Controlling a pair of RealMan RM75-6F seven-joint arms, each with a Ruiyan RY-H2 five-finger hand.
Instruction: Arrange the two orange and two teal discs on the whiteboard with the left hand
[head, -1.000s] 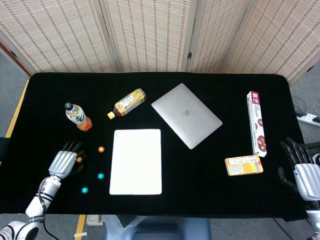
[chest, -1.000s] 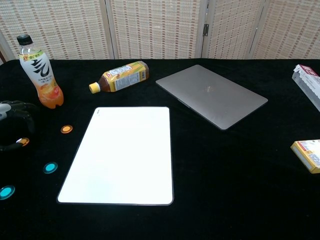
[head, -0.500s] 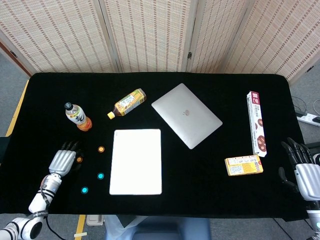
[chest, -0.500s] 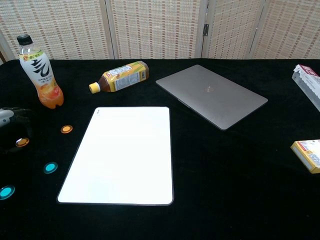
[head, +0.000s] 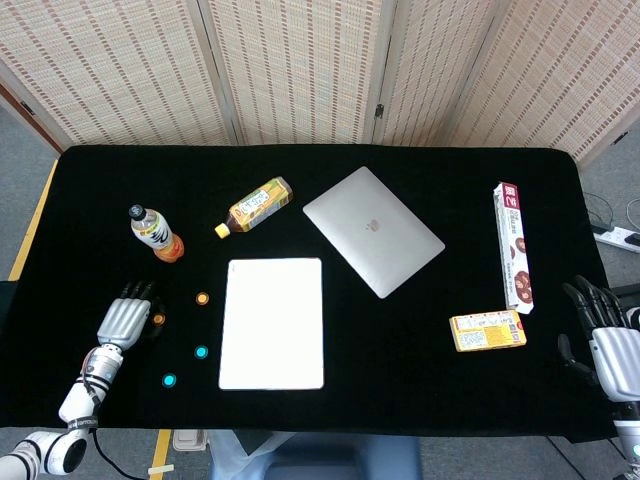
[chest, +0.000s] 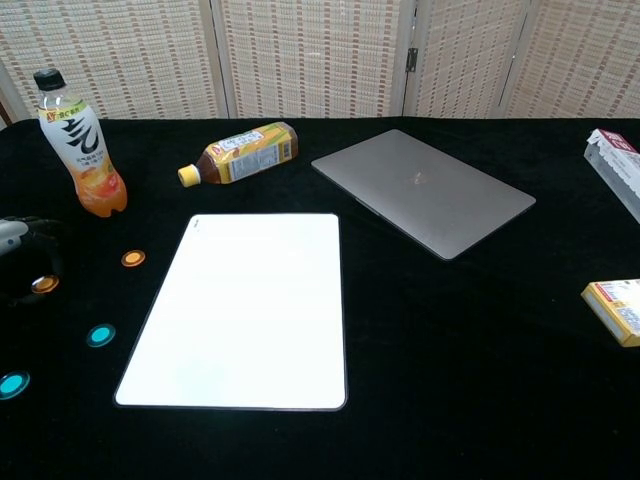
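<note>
The whiteboard (head: 272, 323) (chest: 245, 310) lies flat at the middle front with nothing on it. All the discs rest on the black cloth to its left. One orange disc (head: 202, 298) (chest: 133, 258) lies nearest the board. The other orange disc (head: 158, 319) (chest: 44, 284) lies right beside my left hand (head: 125, 318) (chest: 18, 250), whose dark fingers arch near it and hold nothing. Two teal discs (head: 201, 352) (head: 169, 381) lie nearer the front edge, and the chest view also shows these teal discs (chest: 100, 335) (chest: 13, 384). My right hand (head: 605, 340) stays at the far right edge, fingers apart and empty.
An upright orange drink bottle (head: 155, 233) (chest: 83, 145) stands just behind my left hand. A tea bottle (head: 257, 206) lies on its side behind the board. A closed laptop (head: 373, 230), a long biscuit box (head: 515, 245) and a small yellow box (head: 487, 330) lie to the right.
My left hand has come down a little to the table, beside the orange disc, which stays where it was. Nothing else has moved.
</note>
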